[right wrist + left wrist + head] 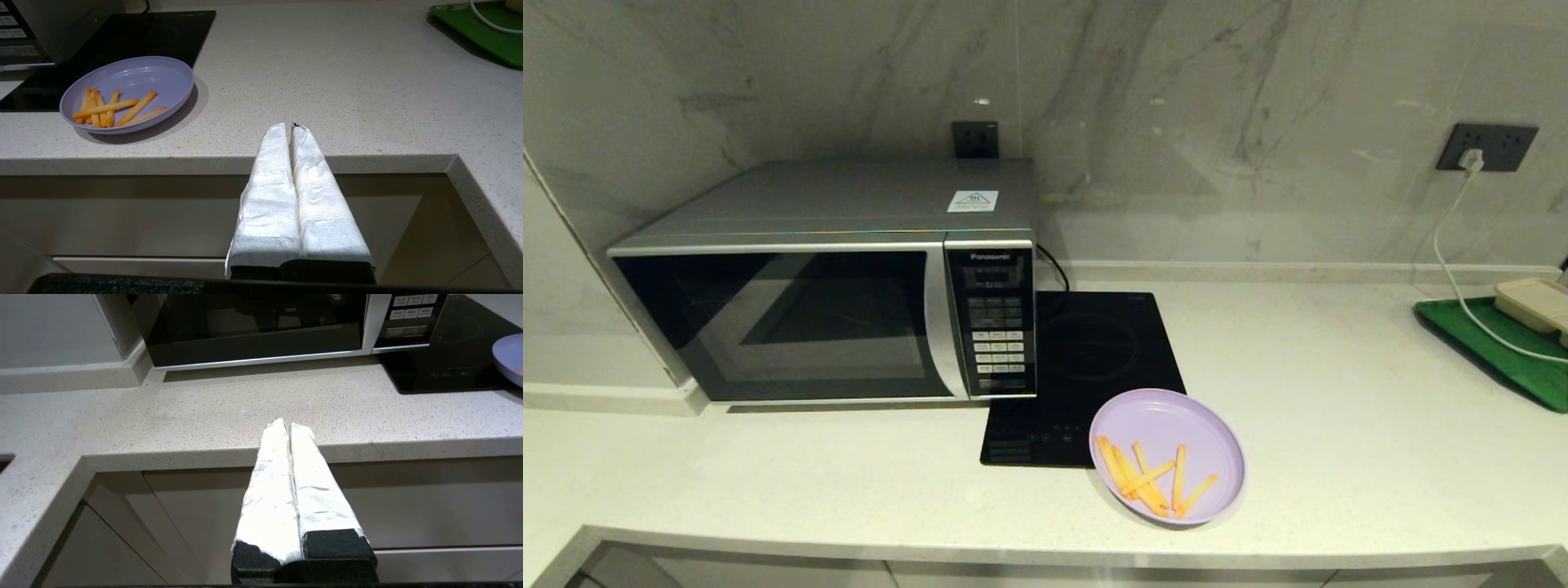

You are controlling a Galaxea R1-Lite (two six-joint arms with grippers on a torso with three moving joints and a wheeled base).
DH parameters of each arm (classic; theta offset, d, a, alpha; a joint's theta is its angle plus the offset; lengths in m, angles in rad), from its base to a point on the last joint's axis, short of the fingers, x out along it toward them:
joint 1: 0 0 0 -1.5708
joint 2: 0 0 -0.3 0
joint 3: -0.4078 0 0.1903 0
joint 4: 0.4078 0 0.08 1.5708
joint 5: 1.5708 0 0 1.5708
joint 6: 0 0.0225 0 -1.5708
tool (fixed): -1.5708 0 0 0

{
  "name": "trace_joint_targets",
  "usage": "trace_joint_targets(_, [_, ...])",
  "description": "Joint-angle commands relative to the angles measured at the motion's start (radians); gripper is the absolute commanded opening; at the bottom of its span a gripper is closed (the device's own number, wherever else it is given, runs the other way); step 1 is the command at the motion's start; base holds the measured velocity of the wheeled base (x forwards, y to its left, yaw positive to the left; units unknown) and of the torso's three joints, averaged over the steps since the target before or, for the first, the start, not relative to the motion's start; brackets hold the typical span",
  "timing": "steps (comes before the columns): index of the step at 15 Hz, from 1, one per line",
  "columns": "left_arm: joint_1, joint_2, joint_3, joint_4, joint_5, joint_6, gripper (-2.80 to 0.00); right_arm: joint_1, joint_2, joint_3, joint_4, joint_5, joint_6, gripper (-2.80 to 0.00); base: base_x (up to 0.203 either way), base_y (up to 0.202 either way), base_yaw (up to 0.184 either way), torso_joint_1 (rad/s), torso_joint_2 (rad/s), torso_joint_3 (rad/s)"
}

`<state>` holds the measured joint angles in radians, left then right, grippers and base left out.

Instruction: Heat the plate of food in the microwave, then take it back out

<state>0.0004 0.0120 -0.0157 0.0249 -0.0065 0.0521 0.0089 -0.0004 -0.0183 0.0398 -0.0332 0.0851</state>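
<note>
So the round lilac plastic plate of orange fries (1167,454) sits on the pale speckled tabletop (1339,408), overlapping the corner of the black glass hob (1094,359), at about 4 o'clock from the silver-grey Panasonic microwave (825,286), whose door's shut. Left gripper (286,425) and right gripper (288,127) are both pinched closed, empty, parked off the tabletop's front edge. Looks finished or unstarted, can't say; if unstarted, the door needs opening next

A pale speckled stone countertop (1339,392) runs along a marble wall. On it, at the left, stands the silver microwave (833,286) with its door closed. Just right of it a flat black induction hob (1094,351) lies on the counter. The purple plate of fries (1168,453) rests partly on the hob's front corner. At the far right lies 1 green tray (1494,351).
</note>
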Motion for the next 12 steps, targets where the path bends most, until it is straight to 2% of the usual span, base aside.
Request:
trace_joint_targets(1, [0.0,-0.012,0.002,0.006,-0.011,0.009,-2.8,0.0,0.0,0.0,0.0,-0.001,0.001,-2.8,0.0,0.0,0.0,0.0,0.0,0.0])
trace_joint_targets(5, [0.0,-0.012,0.002,0.004,-0.003,-0.018,-2.8,0.0,0.0,0.0,0.0,-0.001,0.001,-2.8,0.0,0.0,0.0,0.0,0.0,0.0])
trace_joint_targets(12, [0.0,-0.012,0.0,0.006,0.0,-0.026,-2.8,0.0,0.0,0.0,0.0,-0.001,0.001,-2.8,0.0,0.0,0.0,0.0,0.0,0.0])
